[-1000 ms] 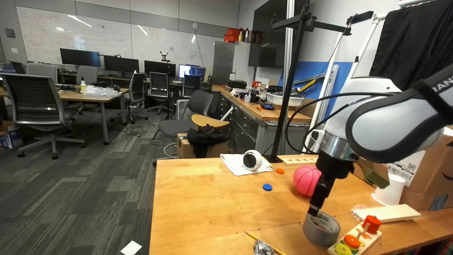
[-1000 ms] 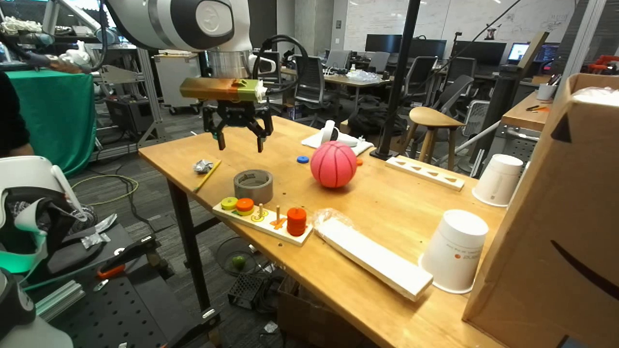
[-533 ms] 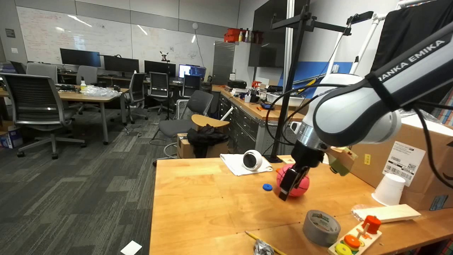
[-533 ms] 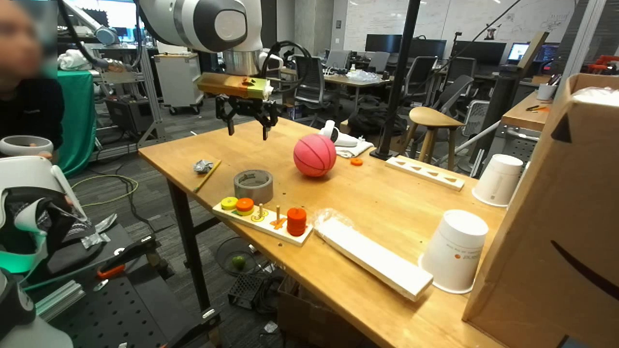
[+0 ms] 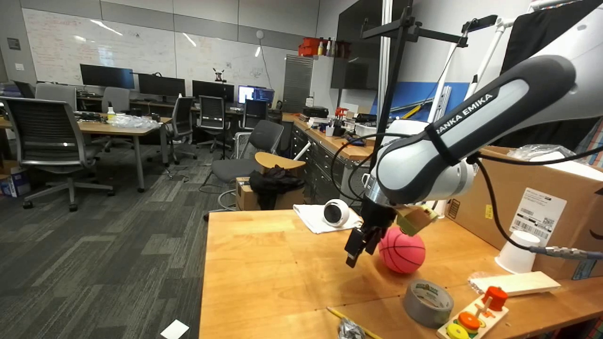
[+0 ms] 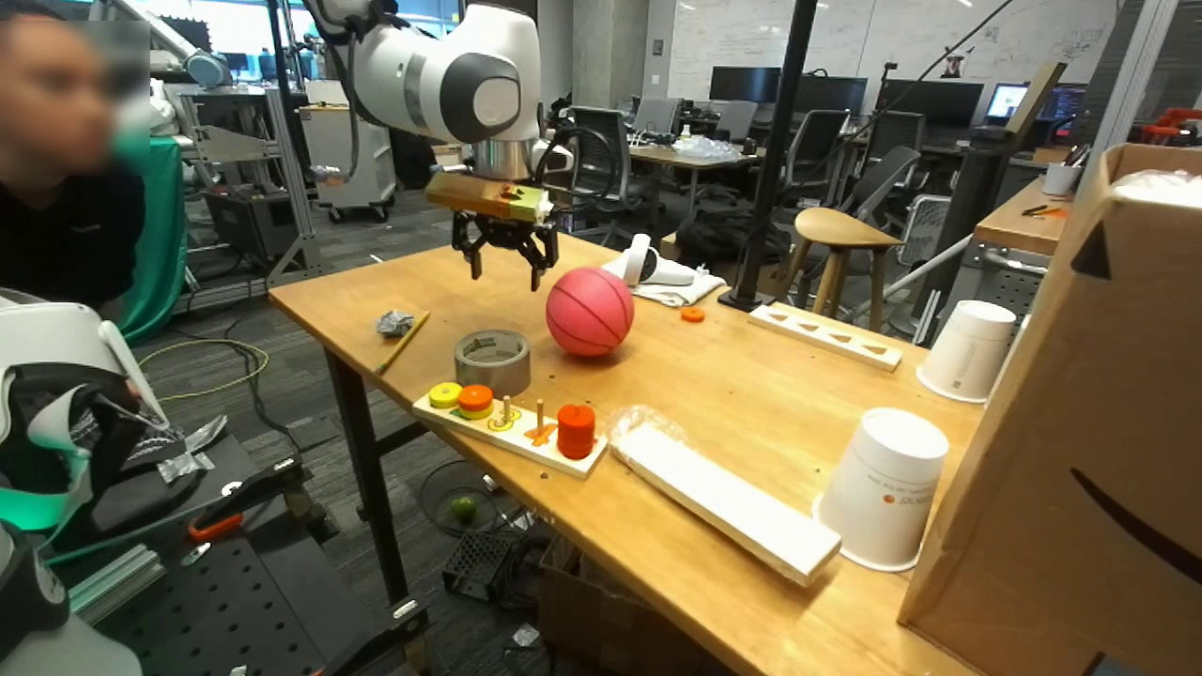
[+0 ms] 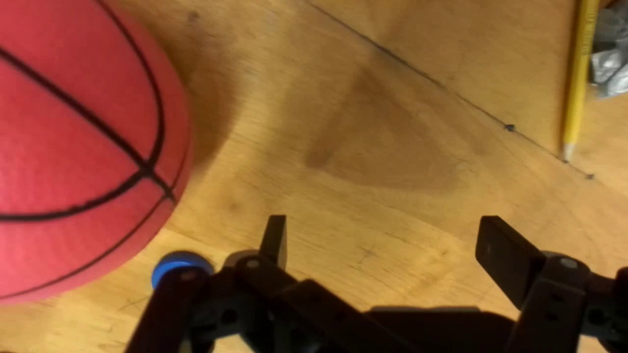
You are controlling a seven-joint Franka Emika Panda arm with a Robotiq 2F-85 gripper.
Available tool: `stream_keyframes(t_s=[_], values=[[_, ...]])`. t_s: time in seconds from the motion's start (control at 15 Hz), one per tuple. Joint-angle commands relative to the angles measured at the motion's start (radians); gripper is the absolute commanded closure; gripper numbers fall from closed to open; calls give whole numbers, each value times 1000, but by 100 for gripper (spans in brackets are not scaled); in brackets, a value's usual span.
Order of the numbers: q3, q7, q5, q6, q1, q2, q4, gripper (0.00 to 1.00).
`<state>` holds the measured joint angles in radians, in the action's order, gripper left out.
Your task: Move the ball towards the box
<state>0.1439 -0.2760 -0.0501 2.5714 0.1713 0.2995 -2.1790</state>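
Pink ball [image 6: 590, 312] and end effector [image 6: 506, 281] have both shifted since the earlier frame. In an exterior view, the ball sits well in from the near edge of the worktop [image 6: 761, 408], just beside the wide-spread, unladen end effector, on the side facing the brown box [image 6: 1052, 451]; contact with the end effector cannot be told.

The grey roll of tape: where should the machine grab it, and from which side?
Grip the grey roll of tape by its wall, probably from above: it lies flat, hole upward, so the open black gripper could put one jaw inside, one outside, on the side away from the pale wooden peg board.
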Motion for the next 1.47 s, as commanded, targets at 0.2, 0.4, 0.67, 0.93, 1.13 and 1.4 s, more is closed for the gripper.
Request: stream_keyframes(t_s=[0.2, 0.4, 0.67, 0.93, 1.13, 1.4], values=[[-138, 193, 466, -275, 30, -111, 60, 0], [-104, 224, 637, -404, 42, -230, 62, 0], [-20, 370, 831, -458, 46, -397, -71, 0], [18, 449, 596, -404, 39, -460, -248, 0], [36, 438, 575, -416, 27, -420, -236, 0], [36, 454, 561, -395, 24, -427, -267, 0]])
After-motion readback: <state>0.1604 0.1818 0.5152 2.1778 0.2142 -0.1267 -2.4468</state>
